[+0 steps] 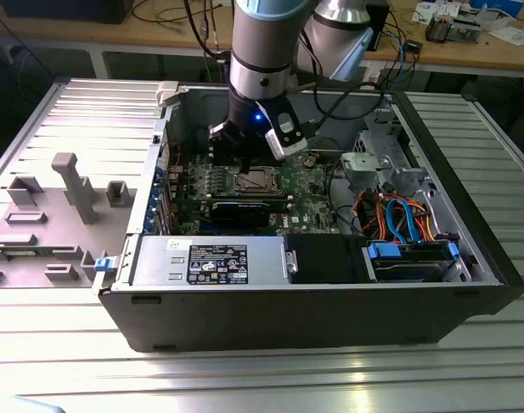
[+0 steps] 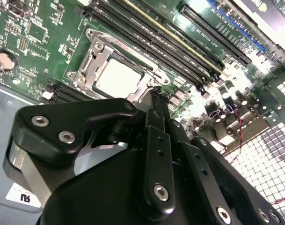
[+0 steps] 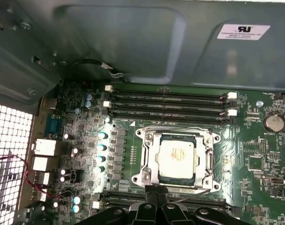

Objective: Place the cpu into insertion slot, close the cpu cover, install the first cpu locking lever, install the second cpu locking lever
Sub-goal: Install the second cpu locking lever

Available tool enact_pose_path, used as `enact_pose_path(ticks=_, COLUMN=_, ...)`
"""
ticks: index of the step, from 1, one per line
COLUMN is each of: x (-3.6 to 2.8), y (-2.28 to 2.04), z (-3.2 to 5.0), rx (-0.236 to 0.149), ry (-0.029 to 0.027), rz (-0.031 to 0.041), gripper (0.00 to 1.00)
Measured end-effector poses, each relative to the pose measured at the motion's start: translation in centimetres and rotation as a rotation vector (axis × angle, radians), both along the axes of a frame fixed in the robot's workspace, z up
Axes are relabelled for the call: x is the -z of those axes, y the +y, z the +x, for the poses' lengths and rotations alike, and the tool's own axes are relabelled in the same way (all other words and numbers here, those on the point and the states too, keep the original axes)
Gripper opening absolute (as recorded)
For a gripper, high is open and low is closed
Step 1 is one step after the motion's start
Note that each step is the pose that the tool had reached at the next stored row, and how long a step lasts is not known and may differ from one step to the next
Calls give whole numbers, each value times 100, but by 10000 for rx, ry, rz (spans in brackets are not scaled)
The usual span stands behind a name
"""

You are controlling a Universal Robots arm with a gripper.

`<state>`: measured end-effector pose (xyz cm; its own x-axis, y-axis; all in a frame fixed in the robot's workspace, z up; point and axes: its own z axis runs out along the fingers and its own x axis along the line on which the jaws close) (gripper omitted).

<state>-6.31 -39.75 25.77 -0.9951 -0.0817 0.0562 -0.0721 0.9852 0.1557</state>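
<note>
In the exterior view the arm's wrist blocks the far edge of the insertion slot [image 1: 255, 180], but the cpu there can still be made out. In the second wrist view the gripper [image 3: 156, 202] body covers part of the slot's near rim.

Four long black memory slots [image 3: 168, 105] lie on the green circuit board [image 3: 259, 164] beyond the fingers [image 3: 156, 199], with a round coin battery [image 3: 274, 123] off to one side. In the exterior view, a grey power supply box [image 1: 212, 261] sits well apart from them, beside orange and blue cables [image 1: 399, 215].
</note>
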Motion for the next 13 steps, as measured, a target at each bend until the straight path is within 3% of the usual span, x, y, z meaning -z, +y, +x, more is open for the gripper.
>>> enact_pose_path(ticks=5, x=6, y=-66, z=18, rx=2, ry=109, rz=4, gripper=11)
enact_pose_path(ticks=13, x=8, y=-66, z=19, rx=0, ry=113, rz=8, gripper=11)
